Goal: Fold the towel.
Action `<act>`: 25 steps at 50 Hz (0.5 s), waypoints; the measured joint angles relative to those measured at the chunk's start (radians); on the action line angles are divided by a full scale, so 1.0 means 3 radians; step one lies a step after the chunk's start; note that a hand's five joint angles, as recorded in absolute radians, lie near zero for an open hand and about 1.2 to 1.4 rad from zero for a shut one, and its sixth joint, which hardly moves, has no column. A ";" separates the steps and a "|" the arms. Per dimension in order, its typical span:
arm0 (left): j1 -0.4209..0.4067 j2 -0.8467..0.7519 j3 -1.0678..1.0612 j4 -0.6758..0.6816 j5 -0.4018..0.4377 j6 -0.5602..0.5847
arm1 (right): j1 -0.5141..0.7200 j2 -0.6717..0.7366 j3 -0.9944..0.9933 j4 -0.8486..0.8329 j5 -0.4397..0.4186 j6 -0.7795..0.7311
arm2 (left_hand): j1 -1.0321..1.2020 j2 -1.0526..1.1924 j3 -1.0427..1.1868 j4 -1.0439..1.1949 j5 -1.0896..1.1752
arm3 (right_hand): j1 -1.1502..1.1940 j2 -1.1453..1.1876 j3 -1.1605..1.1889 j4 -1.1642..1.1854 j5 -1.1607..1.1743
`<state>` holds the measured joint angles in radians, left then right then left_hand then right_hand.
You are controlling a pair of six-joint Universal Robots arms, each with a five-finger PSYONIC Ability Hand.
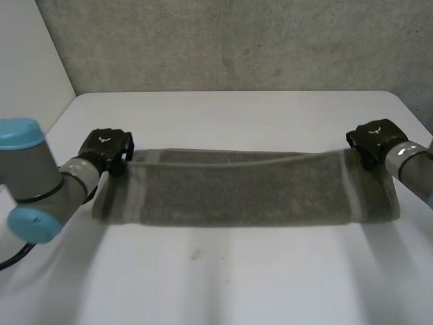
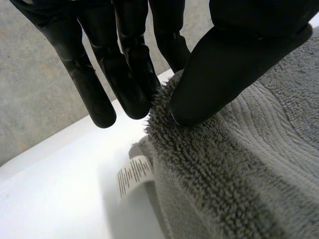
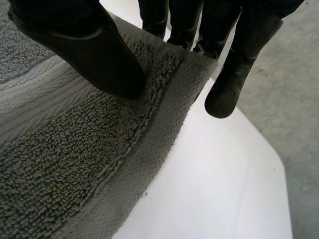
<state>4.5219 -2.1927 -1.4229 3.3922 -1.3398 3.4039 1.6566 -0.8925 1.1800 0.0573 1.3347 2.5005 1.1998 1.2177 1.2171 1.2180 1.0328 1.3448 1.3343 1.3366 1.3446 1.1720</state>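
1. While the grey towel [image 1: 243, 189] spans the white bench [image 1: 237, 108] crosswise, 2 hands have it, 1 at each short end.
2. The left hand [image 1: 105, 150] is at the far corner of the towel's left end. In its wrist view the thumb [image 2: 234, 59] presses down on the pile and the fingers [image 2: 129, 74] run straight on the other side of the edge, with at least 1 touching it. That is a pinch, clamped on the towel.
3. The right hand [image 1: 372, 139] is at the far corner of the right end. In its wrist view the thumb sits on the pile beside the hem band and most fingers go behind the corner. 1 finger hangs clear beside the corner, touching nothing. This hand is pinching the towel too.
4. The towel is a long band and looks doubled lengthwise, since a 2nd layer's edge shows along the far side. Paler stripes [image 1: 348, 189] cross it near both ends.
5. A white label [image 2: 133, 175] with black print hangs from the towel's edge under the left hand's corner, above the bench.
6. Both held corners are off the bench in the wrist views. I can't tell whether the middle rests on it.
7. A grey wall [image 1: 237, 40] stands behind the bench.
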 measured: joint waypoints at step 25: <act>-0.0180 -0.1317 0.1835 -0.0037 -0.0315 -0.0030 | 0.0233 0.1216 -0.1685 -0.0123 0.0312 -0.0052 | -0.0049 -0.0057 -0.0058 -0.0059 -0.0038 | -0.0146 -0.0138 -0.0138 -0.0144 -0.0156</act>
<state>4.4680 -2.5877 -0.8723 3.3810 -1.4343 3.3950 1.7265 -0.5277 0.6746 0.0203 1.4284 2.4847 1.1852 1.2007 1.1998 1.2003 1.0215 1.3009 1.2929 1.2951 1.3015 1.1253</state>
